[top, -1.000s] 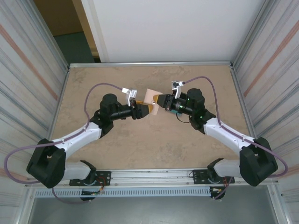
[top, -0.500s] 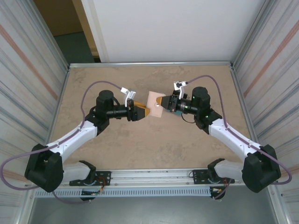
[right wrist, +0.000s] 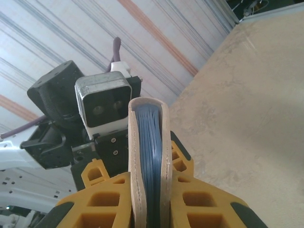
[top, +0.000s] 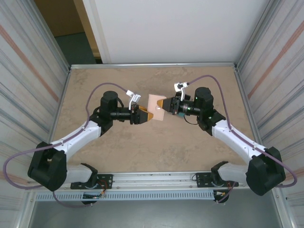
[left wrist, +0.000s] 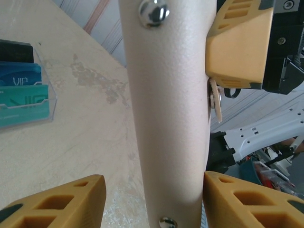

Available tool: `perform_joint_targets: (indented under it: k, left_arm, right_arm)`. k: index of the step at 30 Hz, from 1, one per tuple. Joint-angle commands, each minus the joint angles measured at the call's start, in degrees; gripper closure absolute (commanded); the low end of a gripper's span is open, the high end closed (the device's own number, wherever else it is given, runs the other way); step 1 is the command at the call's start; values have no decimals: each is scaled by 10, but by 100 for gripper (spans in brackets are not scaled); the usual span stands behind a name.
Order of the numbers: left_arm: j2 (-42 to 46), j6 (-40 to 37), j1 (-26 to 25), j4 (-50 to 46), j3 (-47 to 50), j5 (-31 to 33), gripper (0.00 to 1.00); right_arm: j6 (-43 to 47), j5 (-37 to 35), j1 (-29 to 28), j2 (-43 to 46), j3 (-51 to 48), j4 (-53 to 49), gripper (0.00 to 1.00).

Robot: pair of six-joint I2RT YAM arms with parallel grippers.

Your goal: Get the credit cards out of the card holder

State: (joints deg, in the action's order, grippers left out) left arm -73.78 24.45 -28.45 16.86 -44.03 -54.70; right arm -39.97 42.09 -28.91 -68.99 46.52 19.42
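Off to the left of your left claw (top: 144,114), black, blue and teal credit cards (left wrist: 21,90) lie on the bench (top: 156,152) in a clear plastic sleeve (left wrist: 51,102), cut off at the frame edge. You cannot tell whether any card sits between the card holder's (top: 156,107) pale blue inner faces. Your right claw (top: 164,105) pinches the holder on edge, near its strap tab (left wrist: 216,97). The left claw's fingers are spread on either side of the holder's far end.
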Motion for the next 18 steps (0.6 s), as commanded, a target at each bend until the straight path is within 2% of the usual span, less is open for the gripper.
perform_joint_targets:
  k: [1, 5, 10, 14, 18]
  left_arm:
    - [-4, 12, 2, 35, -15, -19, 45]
    - [-12, 29, 1, 63, -13, -18, 53]
    - [-22, 33, -2, 68, -17, -17, 78]
    - [-15, 20, -2, 44, -16, 9, 88]
    - [2, 10, -3, 13, -7, 82, 98]
  right_arm:
    - [9, 23, -6, -9, 28, 14, 90]
    - [8, 27, -8, -22, 33, 14, 90]
    - [9, 23, -7, -35, 40, -1, 86]
    - [36, -14, -8, -23, 54, -61, 72]
    - [62, -109, -14, 0, 67, -141, 62]
